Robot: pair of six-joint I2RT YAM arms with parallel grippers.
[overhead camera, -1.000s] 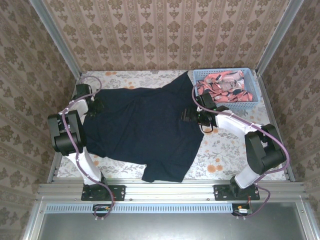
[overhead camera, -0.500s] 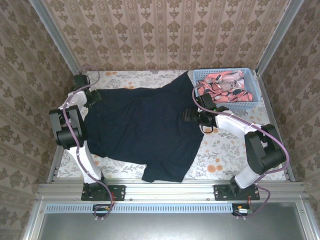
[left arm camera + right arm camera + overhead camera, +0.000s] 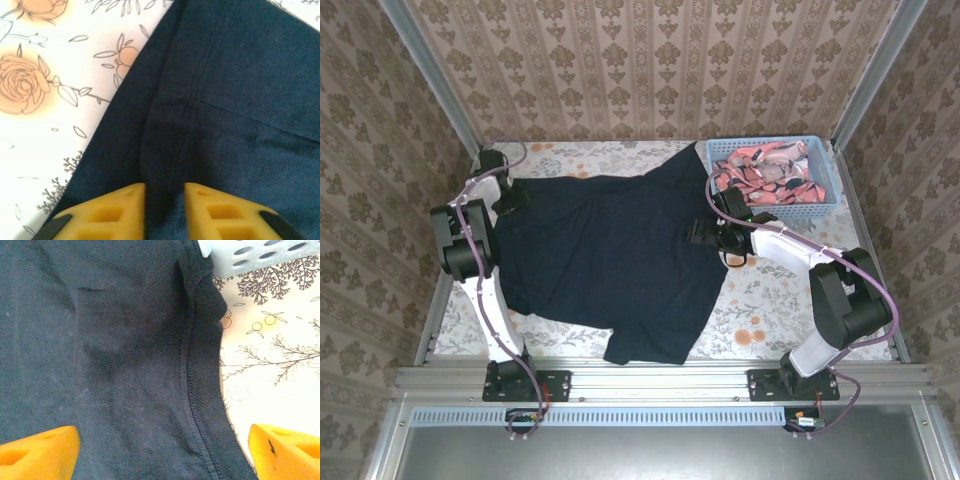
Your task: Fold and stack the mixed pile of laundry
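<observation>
T-shirt (image 3: 605, 250): dark navy; spread out; lightly creased | left gripper (image 3: 164, 194): closing on a T-shirt fold | right gripper (image 3: 164, 435): released, wide apart

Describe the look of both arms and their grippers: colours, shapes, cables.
Both arms, left arm and right arm, have white links, bulky black joint housings and looping purple cables, on black base plates. The left gripper and right gripper carry yellow-orange wedge-shaped fingers; the left's show square cut-outs.

No text, label, brand, number or sign can be read anywhere.
</observation>
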